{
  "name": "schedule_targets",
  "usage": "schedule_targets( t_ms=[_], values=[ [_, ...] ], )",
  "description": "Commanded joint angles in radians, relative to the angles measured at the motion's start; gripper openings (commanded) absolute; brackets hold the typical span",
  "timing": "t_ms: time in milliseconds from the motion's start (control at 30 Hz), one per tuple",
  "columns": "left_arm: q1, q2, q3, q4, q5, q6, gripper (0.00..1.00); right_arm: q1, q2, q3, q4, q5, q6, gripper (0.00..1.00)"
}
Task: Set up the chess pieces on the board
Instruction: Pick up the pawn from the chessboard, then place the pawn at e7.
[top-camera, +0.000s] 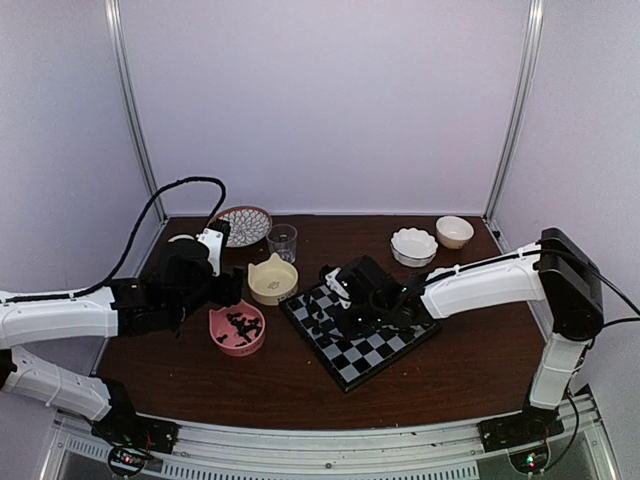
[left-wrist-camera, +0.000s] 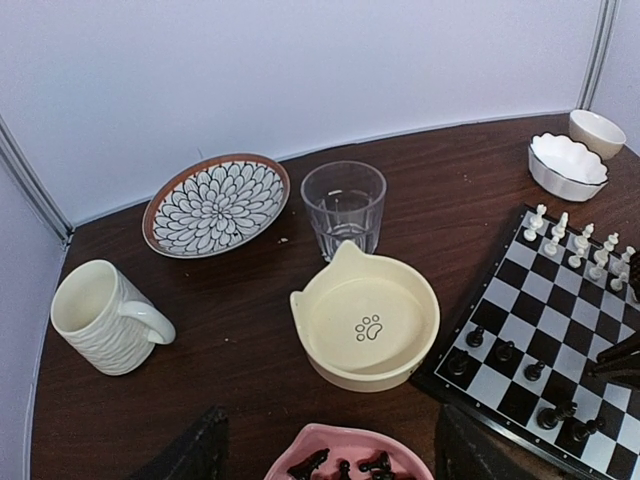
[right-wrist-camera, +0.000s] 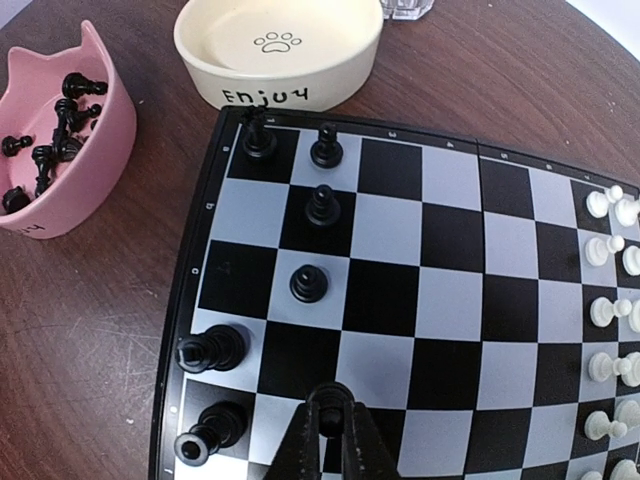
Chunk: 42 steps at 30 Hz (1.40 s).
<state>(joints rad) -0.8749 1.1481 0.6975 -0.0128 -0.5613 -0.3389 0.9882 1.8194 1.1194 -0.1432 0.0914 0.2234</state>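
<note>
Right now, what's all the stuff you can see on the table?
table: one, dark brown, under everything
board: one, black and light-grey, middle-right
pink bowl: one, pink, left of the board
black chess pieces: six on the board, more in the pink bowl
white chess pieces: several, white, board's opposite edge
cat-ear bowl: one, cream, behind the pink bowl
glass: one, clear, behind the cat-ear bowl
plate: one, patterned, back left
mug: one, cream, far left
scalloped bowl: one, white, back right
small bowl: one, cream, beside it
left jaws: black, open, near the pink bowl
right jaws: black, shut, over the board
</note>
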Motion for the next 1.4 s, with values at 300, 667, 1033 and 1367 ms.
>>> schedule_targets(
  t_ms=[300,667,1033,1367],
  values=[
    [0.005,-0.025,0.019,0.019,0.013,-0.017,0.71,-0.006,0.091,0.088,0.007,-0.04,-0.025,0.09],
    [0.004,-0.034,0.017,0.019,0.014,-0.018,0.71,-0.006,0.115,0.103,-0.005,-0.046,-0.032,0.11],
    [0.004,-0.039,0.016,0.019,0.016,-0.018,0.71,-0.006,0.129,0.112,-0.014,-0.042,-0.033,0.14],
    [0.004,-0.042,0.017,0.019,0.02,-0.017,0.71,-0.005,0.13,0.114,-0.019,-0.042,-0.033,0.18]
  ],
)
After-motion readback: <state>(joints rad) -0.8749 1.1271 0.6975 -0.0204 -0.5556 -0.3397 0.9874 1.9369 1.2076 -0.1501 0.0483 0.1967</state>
